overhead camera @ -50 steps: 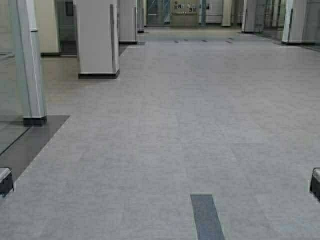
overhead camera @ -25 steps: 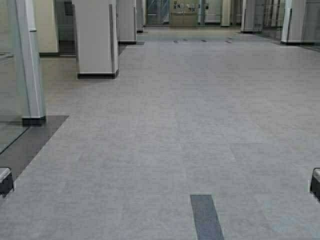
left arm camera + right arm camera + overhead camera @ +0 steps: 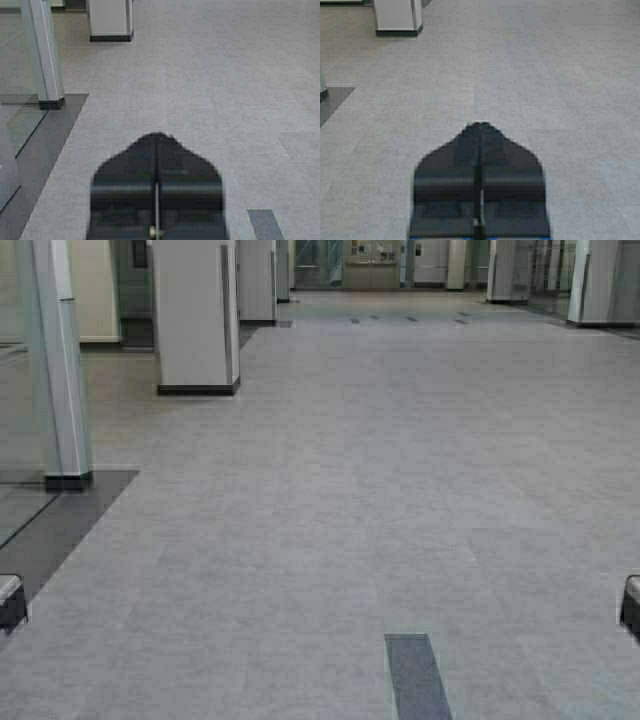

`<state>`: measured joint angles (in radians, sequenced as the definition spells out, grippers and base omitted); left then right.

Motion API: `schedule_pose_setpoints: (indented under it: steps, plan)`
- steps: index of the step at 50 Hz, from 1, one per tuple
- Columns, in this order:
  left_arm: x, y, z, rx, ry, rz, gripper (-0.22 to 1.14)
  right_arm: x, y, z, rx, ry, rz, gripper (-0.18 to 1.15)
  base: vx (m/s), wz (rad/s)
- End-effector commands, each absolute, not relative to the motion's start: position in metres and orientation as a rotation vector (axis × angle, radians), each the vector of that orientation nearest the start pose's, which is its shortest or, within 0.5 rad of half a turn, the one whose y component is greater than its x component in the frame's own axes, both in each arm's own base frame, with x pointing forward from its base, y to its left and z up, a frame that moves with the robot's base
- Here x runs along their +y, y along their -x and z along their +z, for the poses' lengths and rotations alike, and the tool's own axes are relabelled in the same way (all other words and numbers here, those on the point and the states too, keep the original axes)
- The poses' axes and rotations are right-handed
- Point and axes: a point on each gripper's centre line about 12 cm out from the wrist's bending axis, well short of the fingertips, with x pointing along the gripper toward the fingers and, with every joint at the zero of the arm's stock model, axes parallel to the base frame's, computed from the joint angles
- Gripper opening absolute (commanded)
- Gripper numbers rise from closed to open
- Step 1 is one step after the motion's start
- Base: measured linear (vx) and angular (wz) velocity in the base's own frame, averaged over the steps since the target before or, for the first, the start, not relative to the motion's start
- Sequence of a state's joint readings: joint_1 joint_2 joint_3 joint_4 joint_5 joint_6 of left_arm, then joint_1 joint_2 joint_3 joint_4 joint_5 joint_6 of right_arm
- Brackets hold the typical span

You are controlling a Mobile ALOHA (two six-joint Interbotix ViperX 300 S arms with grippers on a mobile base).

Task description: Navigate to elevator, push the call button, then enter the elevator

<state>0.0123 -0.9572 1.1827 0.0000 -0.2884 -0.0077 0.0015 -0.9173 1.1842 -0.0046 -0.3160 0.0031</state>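
Since a second ago the robot has been rolling forward with a slight swing: the dark floor strip is sitting a little farther right and the far end of the hall is slipping upward out of the high view. Neither the elevator nor the call button is showing in any view; only a glazed lobby wall is closing the far end. Ahead, the grey tiled floor is running open and wide down the middle. On the left, a slim white post with a dark foot is standing at the corner of a dark floor panel, beside a glass partition. Beyond it a white square pillar is edging the lane, with more pillars farther back on both sides. The left gripper and the right gripper are hanging low over bare floor, each with fingers pressed together to a point and holding nothing.
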Motion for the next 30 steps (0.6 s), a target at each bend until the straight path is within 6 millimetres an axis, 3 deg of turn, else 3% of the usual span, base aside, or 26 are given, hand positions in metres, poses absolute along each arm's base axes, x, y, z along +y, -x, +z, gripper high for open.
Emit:
schedule_pose_setpoints:
  steps: [1, 30]
  plan:
    - [0.003, -0.202, 0.297, -0.088, 0.009, 0.014, 0.03, 0.001, -0.207, 0.291, -0.074, 0.000, 0.005, 0.05, 0.16, -0.01]
    - [0.003, -0.190, 0.307, -0.169, 0.037, 0.011, 0.03, 0.001, -0.201, 0.302, -0.136, -0.011, 0.005, 0.05, 0.25, -0.06]
